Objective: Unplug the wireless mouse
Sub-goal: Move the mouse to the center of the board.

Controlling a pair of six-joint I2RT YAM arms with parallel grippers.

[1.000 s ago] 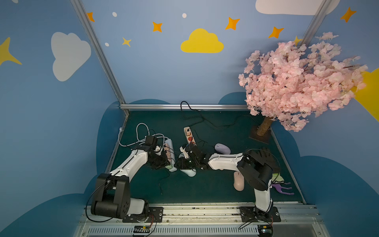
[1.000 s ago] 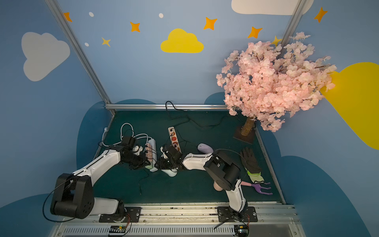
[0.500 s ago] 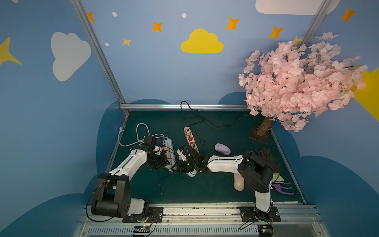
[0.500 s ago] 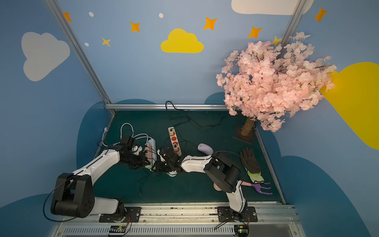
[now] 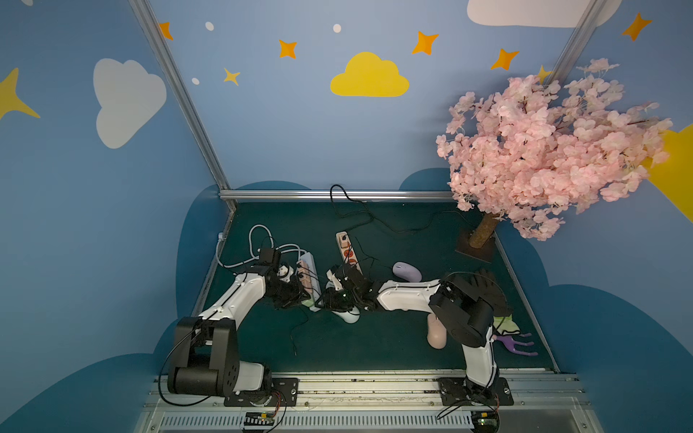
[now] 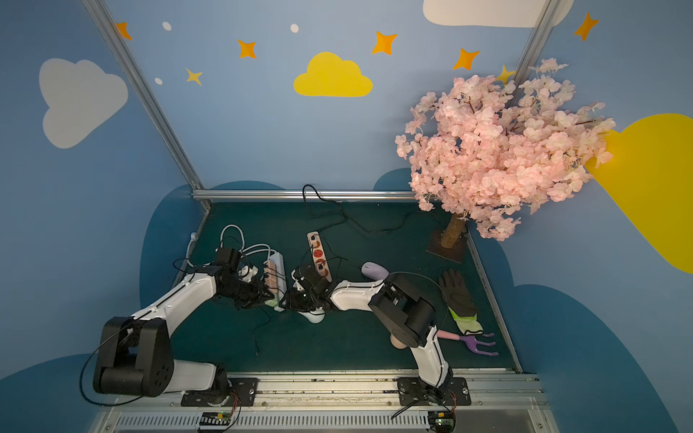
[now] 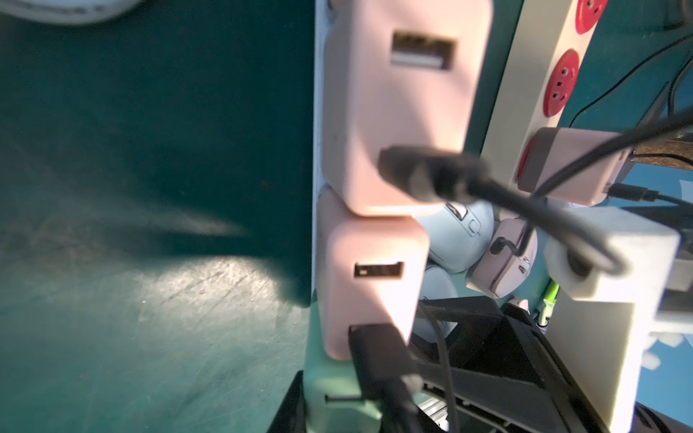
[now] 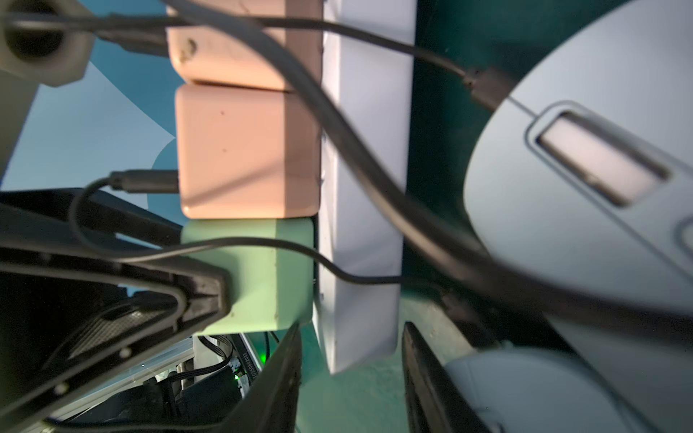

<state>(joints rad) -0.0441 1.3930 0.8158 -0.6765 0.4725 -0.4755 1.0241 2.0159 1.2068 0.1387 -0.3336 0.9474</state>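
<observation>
A white power strip (image 5: 309, 262) (image 8: 367, 150) carries pink adapters (image 7: 393, 112) and a green adapter (image 8: 270, 285) at its near end. My left gripper (image 5: 304, 296) (image 7: 337, 405) is shut on the green adapter (image 7: 330, 378), just below a black plug (image 7: 375, 356) in a pink adapter. My right gripper (image 5: 325, 300) (image 8: 352, 345) straddles the strip's end and is not yet shut on it. The white wireless mouse (image 5: 349, 316) (image 8: 585, 210) lies beside the strip with a black cable plug (image 8: 485, 88) in its nose.
A beige strip with red sockets (image 5: 347, 251) lies behind the right wrist. A purple mouse (image 5: 407, 270), a pink mouse (image 5: 437, 335), a black glove (image 5: 487, 288) and a purple rake (image 5: 519, 343) sit to the right. The tree base (image 5: 476, 249) stands back right. Black cables cross the mat.
My right arm has hardly moved at the near end of the white strip and its gripper has closed a little. The left arm has stayed put.
</observation>
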